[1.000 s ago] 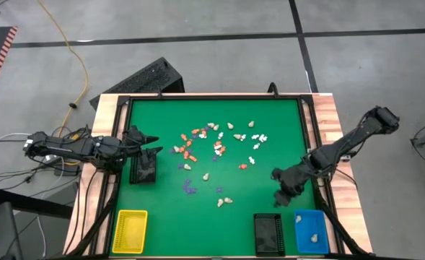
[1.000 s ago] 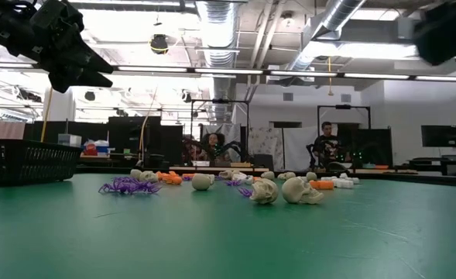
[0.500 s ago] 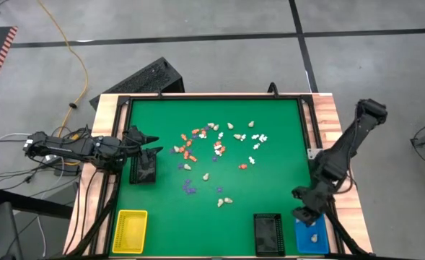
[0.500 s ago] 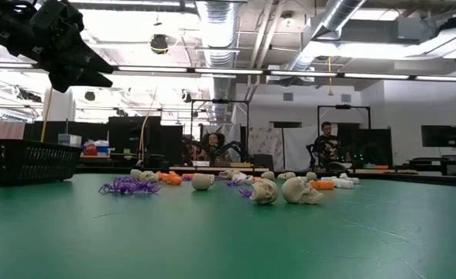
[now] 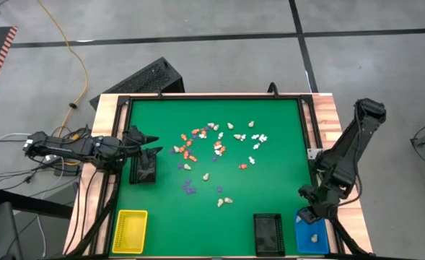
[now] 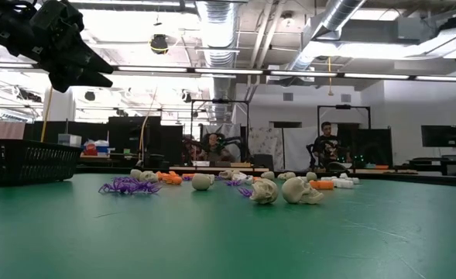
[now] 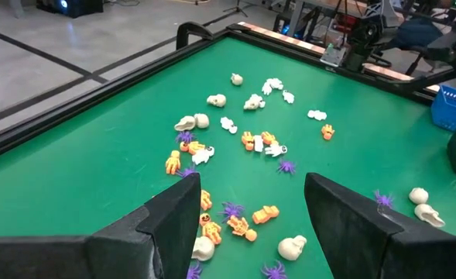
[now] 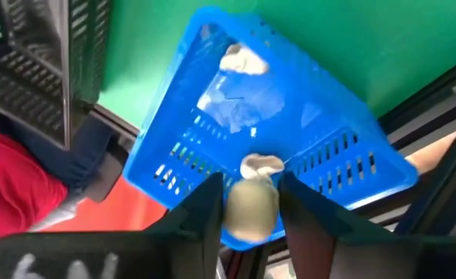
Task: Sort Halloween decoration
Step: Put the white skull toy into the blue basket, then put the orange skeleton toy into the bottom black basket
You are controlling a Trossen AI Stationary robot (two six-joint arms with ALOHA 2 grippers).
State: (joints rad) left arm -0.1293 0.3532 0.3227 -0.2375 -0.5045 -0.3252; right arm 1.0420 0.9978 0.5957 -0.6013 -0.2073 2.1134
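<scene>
Over the blue slatted plastic tray [image 5: 312, 235] at five o'clock, right gripper [image 8: 251, 203] jaws part-spread around one cream skull figurine [image 8: 251, 209]; left gripper [image 7: 251, 213] jaws apart, idle; most figurines [image 5: 219, 144] unsorted on the green worktop [image 5: 270, 155].

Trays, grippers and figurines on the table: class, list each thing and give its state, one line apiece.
Blue tray: holds cream figurines.
Black tray: looks empty.
Yellow tray: looks empty.
Right gripper: over the blue tray, a cream skull between its jaws.
Left gripper: open, hovering at the table's left.
Loose figurines: scattered, unsorted, mid-table.
</scene>
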